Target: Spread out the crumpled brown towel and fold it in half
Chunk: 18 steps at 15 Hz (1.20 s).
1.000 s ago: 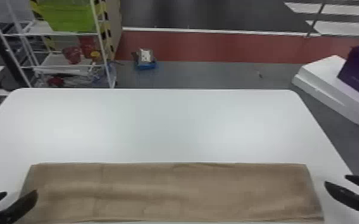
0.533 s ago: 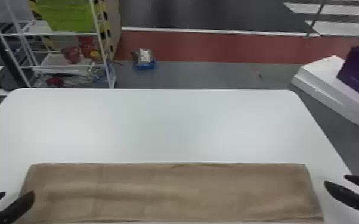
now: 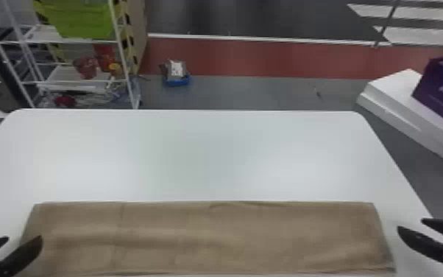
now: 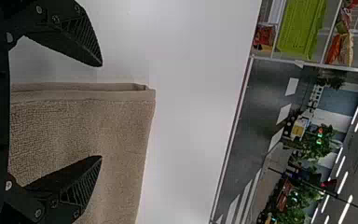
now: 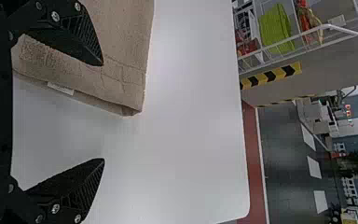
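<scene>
Towel (image 3: 209,235) spans the lower frame, reaching under my left gripper (image 3: 24,238) and near my right gripper (image 3: 411,224); both pairs of jaws gape empty.

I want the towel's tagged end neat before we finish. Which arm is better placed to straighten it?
Right, I'd judge: the right gripper is open by the right end of the towel, where the white tag shows; the left gripper is at the opposite end.
</scene>
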Tool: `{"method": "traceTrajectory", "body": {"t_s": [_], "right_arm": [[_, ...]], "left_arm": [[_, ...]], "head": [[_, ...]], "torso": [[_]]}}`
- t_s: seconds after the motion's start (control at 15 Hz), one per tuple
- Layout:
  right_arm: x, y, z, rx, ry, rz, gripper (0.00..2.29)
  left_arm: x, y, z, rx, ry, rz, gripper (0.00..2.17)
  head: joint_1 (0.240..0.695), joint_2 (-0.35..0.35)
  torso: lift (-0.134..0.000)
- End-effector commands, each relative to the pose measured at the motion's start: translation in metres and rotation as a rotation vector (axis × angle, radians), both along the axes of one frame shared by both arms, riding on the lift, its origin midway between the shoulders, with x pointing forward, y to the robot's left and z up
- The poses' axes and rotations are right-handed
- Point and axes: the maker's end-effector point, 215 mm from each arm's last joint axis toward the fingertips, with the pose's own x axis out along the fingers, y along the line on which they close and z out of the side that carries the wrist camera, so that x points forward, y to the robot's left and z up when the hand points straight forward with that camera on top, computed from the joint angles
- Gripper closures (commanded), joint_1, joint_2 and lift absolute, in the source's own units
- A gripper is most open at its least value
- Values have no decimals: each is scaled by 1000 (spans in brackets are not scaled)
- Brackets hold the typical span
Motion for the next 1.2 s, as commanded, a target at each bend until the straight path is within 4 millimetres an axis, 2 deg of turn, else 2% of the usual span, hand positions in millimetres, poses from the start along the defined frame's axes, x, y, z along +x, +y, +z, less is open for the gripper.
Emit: {"method": "traceTrajectory", "body": {"t_s": [0.0,1.13], "right_arm": [[-1,-1,-1,3,6,-5,174],[0,-6,-8,-13,2,-3,174]], "left_arm": [[0,-3,0,-4,-1,-3,205],[4,-1,0,9,-3,2,198]], "head": [[695,-71],[695,-78]], "torso": [[-124],[-124]]}}
